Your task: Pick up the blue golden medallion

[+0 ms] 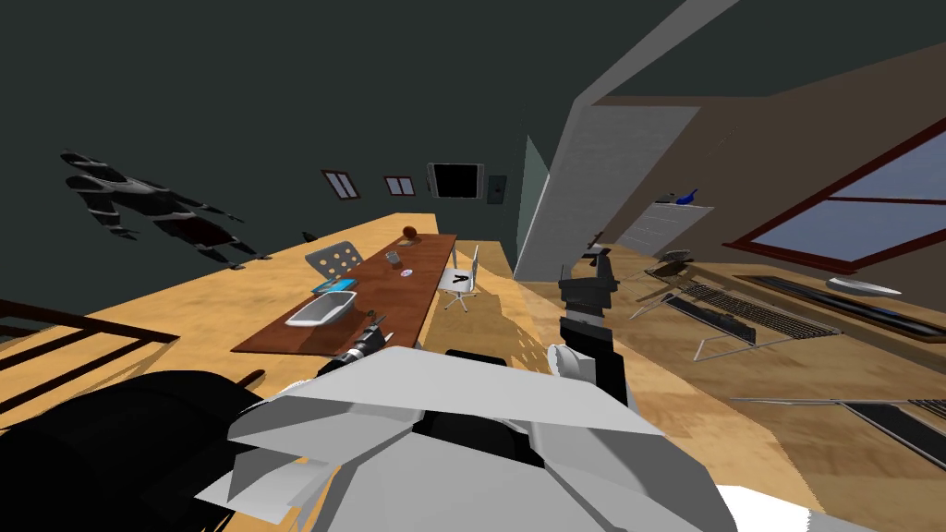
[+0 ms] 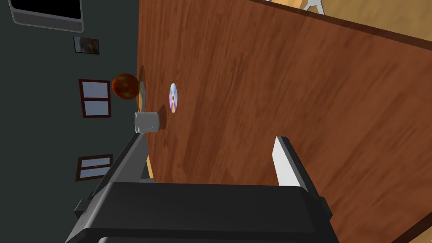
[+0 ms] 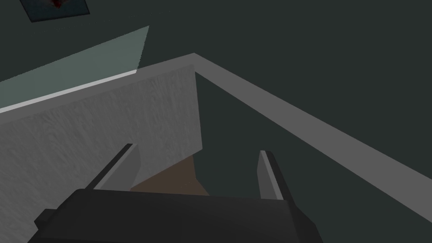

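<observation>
Left gripper (image 2: 209, 139) is out over the near half of the brown worktop (image 2: 270, 93). Its blades are spread about a third of the wrist view apart, with nothing between them. Right gripper (image 3: 196, 148) is parked raised at my 2 o'clock, also spread wide and empty.

In the head view the medallion (image 2: 173, 97) is at 1 o'clock from the left gripper, well apart, lying flat about mid-worktop. It renders as a thin iridescent disc with a small centre hole, no clear blue or gold. A grey cup (image 2: 147, 122) is near it at its 11 o'clock, and a brown ball (image 2: 125, 86) sits further on at 12. A grey tray (image 1: 321, 309) sits at 10 o'clock from the gripper.

Handling, my read:
- Light, stiff and slick-faced, with almost no height to bite on.
- Hold it by the rim, blades straddling the full diameter, coming straight down.
- Keep the closing line off the cup side so a blade doesn't clip the cup.
- Main risk is that it skates or pops out as the blades close, so close slowly with the tips touching the worktop.

Next step as I see it: reach forward until it's centred between the blades.
</observation>
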### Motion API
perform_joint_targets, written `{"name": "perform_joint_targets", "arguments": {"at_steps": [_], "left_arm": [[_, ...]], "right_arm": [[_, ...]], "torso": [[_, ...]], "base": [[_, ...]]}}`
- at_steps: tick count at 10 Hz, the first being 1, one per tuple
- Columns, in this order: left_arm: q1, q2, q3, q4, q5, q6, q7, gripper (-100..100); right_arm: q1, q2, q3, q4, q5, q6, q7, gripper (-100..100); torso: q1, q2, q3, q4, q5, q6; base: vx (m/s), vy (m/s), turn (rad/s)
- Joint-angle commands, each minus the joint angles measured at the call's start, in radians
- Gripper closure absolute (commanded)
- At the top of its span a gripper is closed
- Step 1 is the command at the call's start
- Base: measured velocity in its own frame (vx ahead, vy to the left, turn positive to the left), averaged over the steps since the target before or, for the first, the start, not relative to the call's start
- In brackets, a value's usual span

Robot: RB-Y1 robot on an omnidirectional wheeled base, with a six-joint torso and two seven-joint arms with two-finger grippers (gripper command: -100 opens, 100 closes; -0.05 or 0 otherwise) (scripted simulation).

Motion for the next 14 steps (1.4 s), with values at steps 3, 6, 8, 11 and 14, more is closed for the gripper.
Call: {"name": "perform_joint_targets", "arguments": {"at_steps": [3, 6, 8, 11, 14], "left_arm": [[0.006, 0.035, -0.018, 0.098, 0.002, 0.019, 0.044, -100], [0.005, 0.06, -0.029, 0.158, 0.003, 0.029, 0.072, -100], [0.003, 0.084, -0.039, 0.216, 0.002, 0.039, 0.099, -100], [-0.003, 0.13, -0.057, 0.3, -0.001, 0.056, 0.148, -100], [-0.011, 0.17, -0.076, 0.426, -0.007, 0.07, 0.192, -100]], "right_arm": [[0.0, 0.0, 0.0, 0.0, 0.0, 0.0, 0.0, 0], [0.0, 0.0, 0.0, 0.0, 0.0, 0.0, 0.0, 0], [0.0, 0.0, 0.0, 0.0, 0.0, 0.0, 0.0, 0], [0.0, 0.0, 0.0, 0.0, 0.0, 0.0, 0.0, 0], [0.0, 0.0, 0.0, 0.0, 0.0, 0.0, 0.0, 0]], "torso": [[0.001, 0.0, 0.0, 0.0, 0.0, 0.0], [0.002, 0.0, 0.0, 0.0, 0.0, 0.0], [0.001, 0.004, 0.002, 0.001, 0.0, 0.0], [0.002, 0.0, 0.0, 0.0, 0.0, 0.0], [0.002, 0.001, 0.001, 0.0, 0.0, 0.0]], "base": [[0.12, -0.006, -0.038], [0.102, 0.01, -0.03], [0.08, 0.002, -0.044], [0.129, 0.013, -0.049], [0.123, 0.016, -0.058]]}}
